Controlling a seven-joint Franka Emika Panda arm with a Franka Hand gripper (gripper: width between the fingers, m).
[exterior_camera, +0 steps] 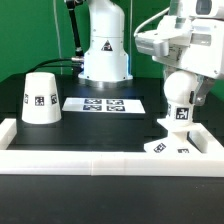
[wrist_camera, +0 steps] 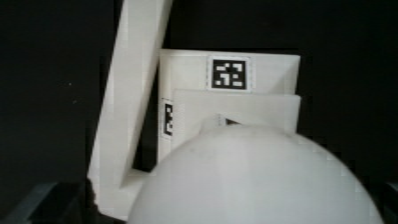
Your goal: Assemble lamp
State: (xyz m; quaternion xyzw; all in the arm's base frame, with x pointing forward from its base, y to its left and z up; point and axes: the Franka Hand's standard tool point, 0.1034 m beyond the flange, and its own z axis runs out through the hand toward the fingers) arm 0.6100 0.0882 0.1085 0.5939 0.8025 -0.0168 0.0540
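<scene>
My gripper is at the exterior view's right, open around the white bulb, which is upright with its tag facing out. The bulb's lower end is at the flat angular base, which lies in the corner of the white border wall; I cannot tell whether they touch. In the wrist view the bulb's round head fills the near field and my fingertips show at the lower left and right edges. Beyond it is the base with its tag. The cone-shaped shade stands alone at the exterior view's left.
The marker board lies flat mid-table in front of the robot's pedestal. The white raised border wall runs along the front and both sides; a stretch of it lies right beside the base.
</scene>
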